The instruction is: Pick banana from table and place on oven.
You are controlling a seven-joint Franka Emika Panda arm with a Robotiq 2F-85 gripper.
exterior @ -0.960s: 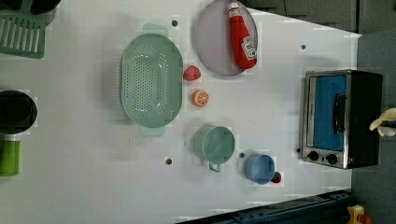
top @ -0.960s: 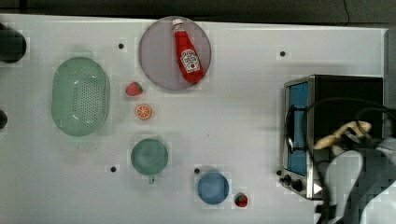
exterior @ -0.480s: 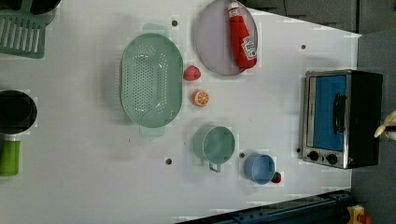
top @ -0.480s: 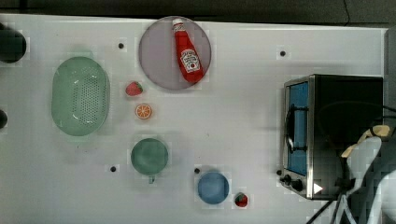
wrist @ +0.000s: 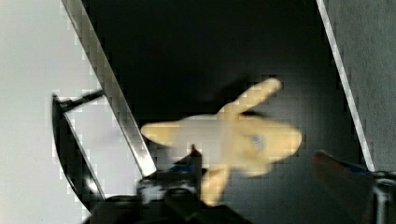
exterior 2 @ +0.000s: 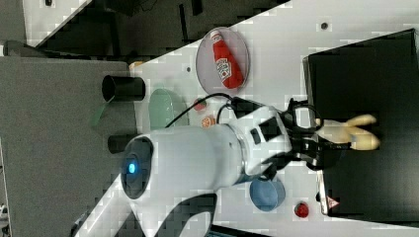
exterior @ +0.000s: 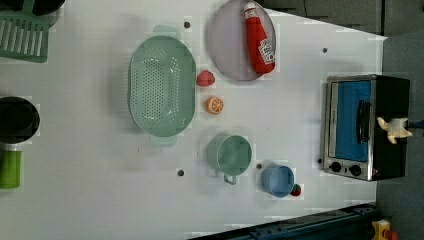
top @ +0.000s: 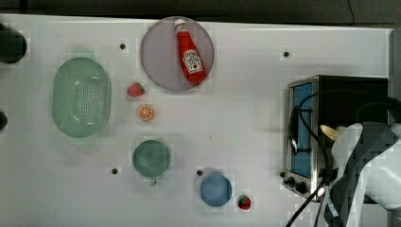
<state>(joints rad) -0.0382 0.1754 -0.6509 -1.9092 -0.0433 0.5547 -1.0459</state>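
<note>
Banana (exterior: pixel 395 129) on oven (exterior: pixel 387 100) top
Oven stands at the table's (top: pixel 246 118) right edge in the top view.

The white arm is seen stretched across the right view from the right view's lower left towards its right. The end effector (exterior 2: pixel 341 143) is held at its tip, its two fingers spread well apart in the wrist view.

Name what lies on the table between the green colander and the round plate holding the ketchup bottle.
In the top view, a strawberry lies between the green colander and the plate; an orange slice sits just below it.
</note>
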